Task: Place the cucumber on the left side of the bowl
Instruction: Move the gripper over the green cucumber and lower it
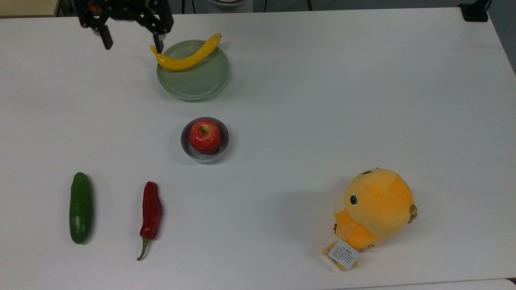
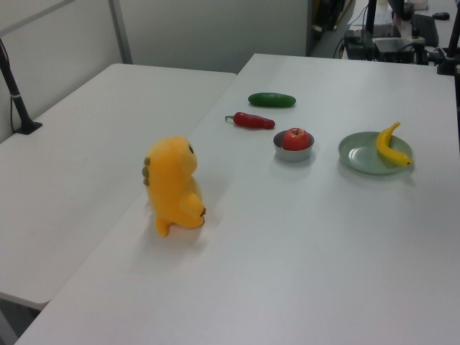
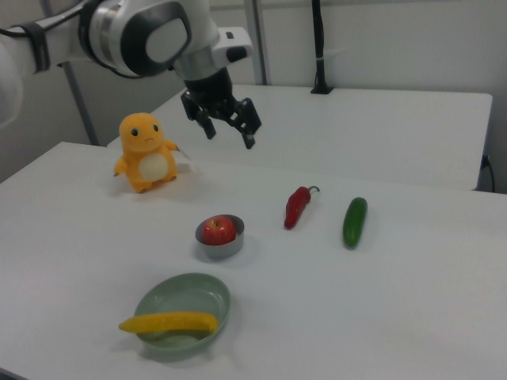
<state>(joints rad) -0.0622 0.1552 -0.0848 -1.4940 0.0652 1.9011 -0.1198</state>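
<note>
The gripper (image 1: 131, 43) hangs in the air with its two fingers spread wide apart, holding nothing. In the top view it is at about 11 o'clock from the bowl (image 1: 204, 140). The cucumber (image 1: 81, 208) lies flat on the white table (image 1: 322, 100), at about 8 o'clock from the bowl and well apart from it. A red chili (image 1: 151, 213) lies between them. An apple (image 1: 205, 136) sits in the bowl.

A white bench (image 1: 322, 100) fills the room's centre. A second white table (image 2: 86, 144) stands beside it, against pale grey wall panels (image 2: 208, 29). Dark equipment and cables (image 2: 388, 36) crowd the bench's far end in the left view.
</note>
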